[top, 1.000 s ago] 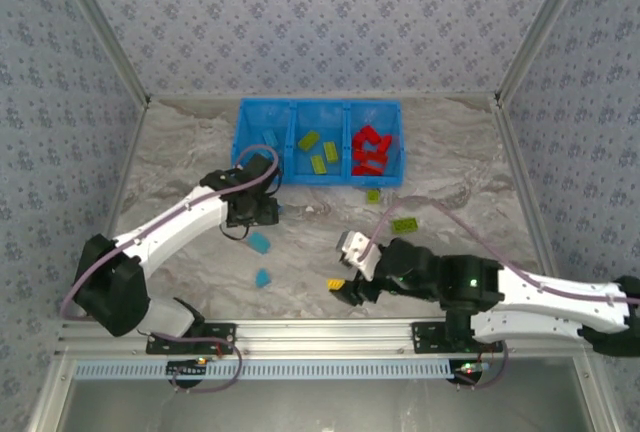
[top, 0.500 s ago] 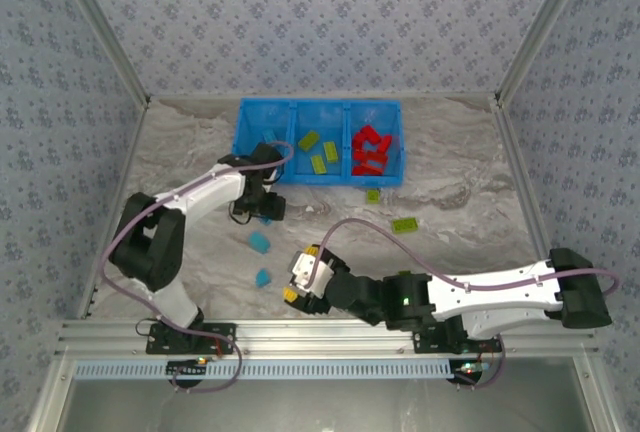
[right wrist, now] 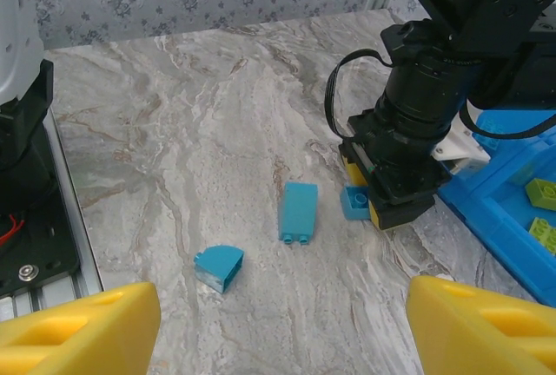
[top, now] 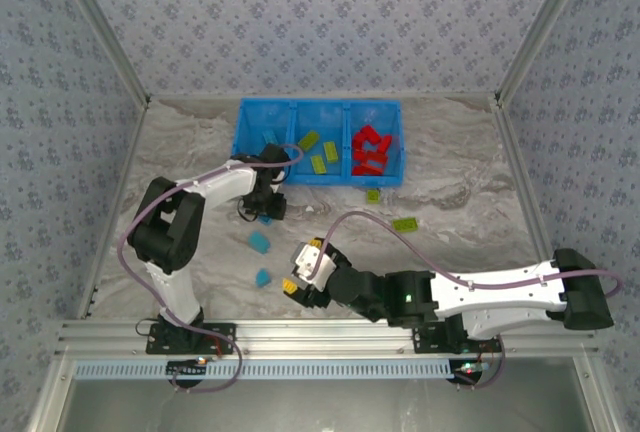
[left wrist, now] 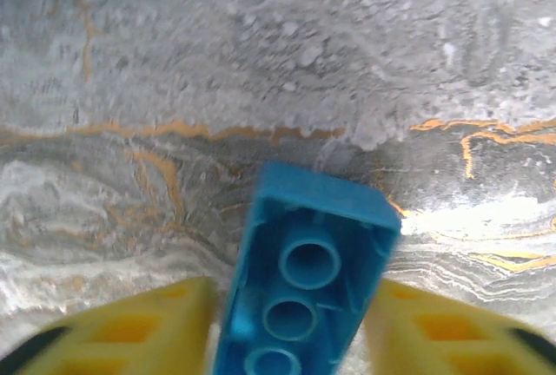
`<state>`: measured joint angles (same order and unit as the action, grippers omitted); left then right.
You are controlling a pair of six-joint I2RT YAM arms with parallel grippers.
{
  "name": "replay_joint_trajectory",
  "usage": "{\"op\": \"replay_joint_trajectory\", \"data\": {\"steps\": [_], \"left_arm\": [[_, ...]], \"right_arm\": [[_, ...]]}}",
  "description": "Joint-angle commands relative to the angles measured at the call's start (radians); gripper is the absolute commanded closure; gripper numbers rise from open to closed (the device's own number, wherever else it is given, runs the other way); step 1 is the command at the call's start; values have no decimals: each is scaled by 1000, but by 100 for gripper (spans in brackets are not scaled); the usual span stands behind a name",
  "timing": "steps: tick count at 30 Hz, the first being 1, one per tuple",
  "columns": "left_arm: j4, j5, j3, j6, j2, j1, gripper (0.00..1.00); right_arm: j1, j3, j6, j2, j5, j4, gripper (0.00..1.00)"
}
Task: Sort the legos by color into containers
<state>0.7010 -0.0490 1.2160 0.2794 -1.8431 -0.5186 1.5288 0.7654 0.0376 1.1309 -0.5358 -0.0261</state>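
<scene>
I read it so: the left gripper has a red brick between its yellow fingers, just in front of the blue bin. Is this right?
Not quite: the brick is light blue, not red. The left wrist view shows it between the yellow fingers of the left gripper, just in front of the blue bin.

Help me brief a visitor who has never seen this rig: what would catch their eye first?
Probably the bright blue bin at the far side of the marble table, its right compartment piled with red legos. Next, the left gripper just in front of the bin, its yellow fingers closing on either side of a light blue brick.
</scene>
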Motion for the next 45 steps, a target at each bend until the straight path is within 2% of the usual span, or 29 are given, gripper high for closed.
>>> {"op": "replay_joint_trajectory", "data": {"steps": [1, 6, 9, 13, 18, 20, 25, 34, 41, 45], "left_arm": [[-17, -6, -15, 20, 15, 0, 67], [5, -36, -22, 59, 135, -1, 70], [87, -60, 60, 63, 190, 14, 70], [134, -29, 211, 70, 186, 77, 69], [131, 36, 404, 83, 68, 160, 70], [109, 56, 472, 92, 6, 177, 70], [99, 84, 662, 134, -173, 214, 70], [147, 172, 1015, 140, -479, 233, 68], [108, 271, 1067, 170, -578, 249, 66], [107, 285, 1063, 181, -592, 252, 63]], "right_arm": [[-10, 16, 24, -21, -14, 14, 23], [-49, 32, -10, -52, 3, -1, 23], [-96, 98, -58, -40, 10, 11, 23], [-146, 224, -176, 64, 36, 4, 23], [-213, 417, -255, 240, 27, -5, 24], [-244, 544, -258, 315, -1, 33, 24], [-313, 685, -242, 435, 6, 57, 24], [-400, 725, -171, 503, 64, 67, 25], [-422, 712, -147, 520, 75, 67, 24], [-431, 701, -133, 520, 83, 66, 24]]}}
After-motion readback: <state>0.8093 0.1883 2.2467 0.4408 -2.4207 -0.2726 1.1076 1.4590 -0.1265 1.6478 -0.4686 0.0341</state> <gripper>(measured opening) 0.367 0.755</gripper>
